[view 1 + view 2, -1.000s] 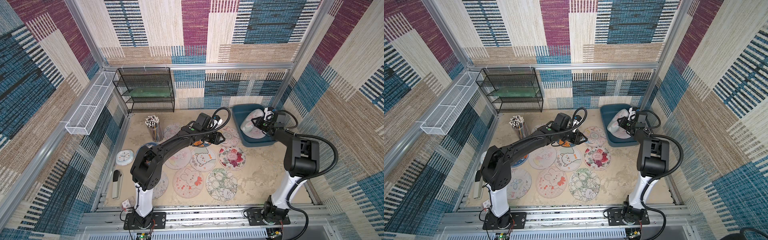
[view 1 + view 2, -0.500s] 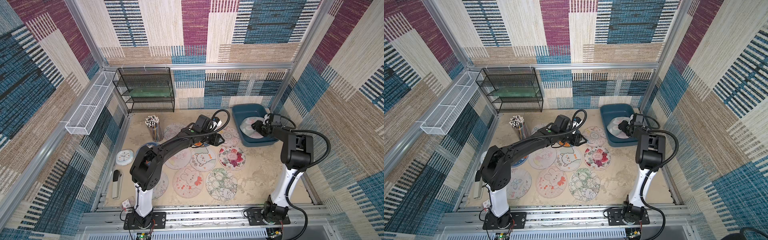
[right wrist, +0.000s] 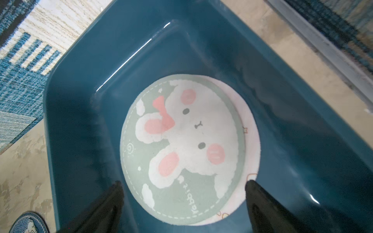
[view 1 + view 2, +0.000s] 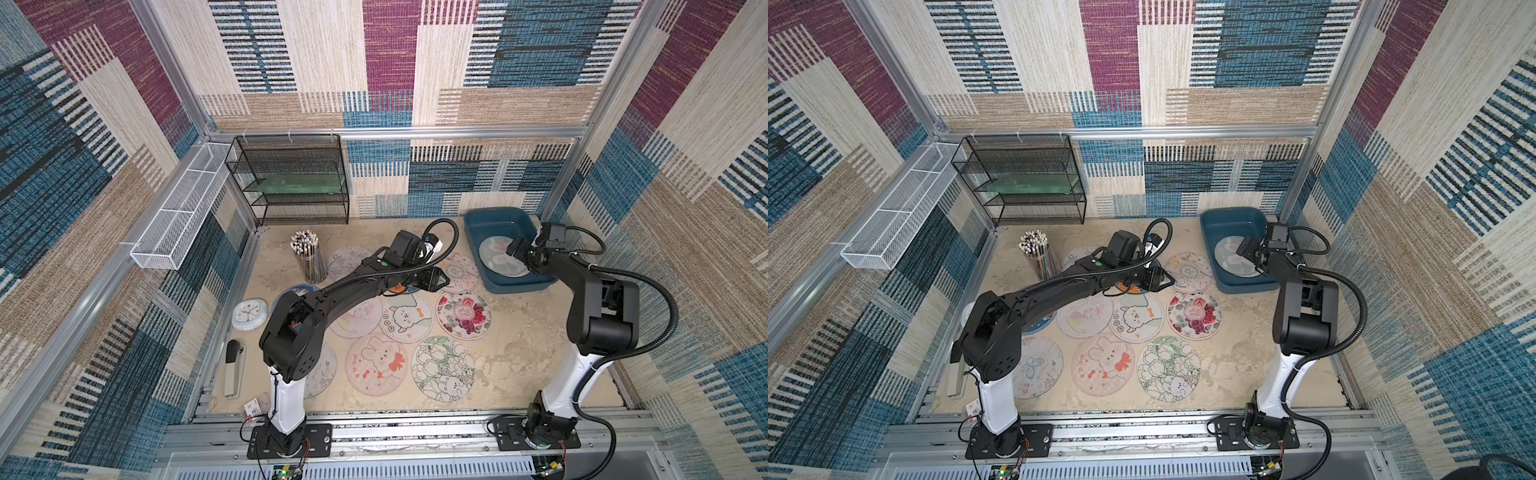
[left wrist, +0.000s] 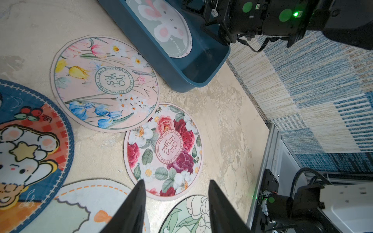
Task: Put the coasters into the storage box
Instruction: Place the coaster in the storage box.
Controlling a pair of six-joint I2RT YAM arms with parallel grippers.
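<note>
Two flat round coasters [image 3: 181,149] lie stacked in the dark teal plastic storage box [image 3: 80,80] below my empty, wide-apart right end effector [image 3: 182,188]; the pink floral coaster [image 5: 104,83] lies beside my half-open left end effector [image 5: 175,185].

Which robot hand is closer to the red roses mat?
Left. The left gripper hangs half-open well above the table, near the red rose coaster; the right gripper is over at the storage box, above the bunny coaster.
</note>
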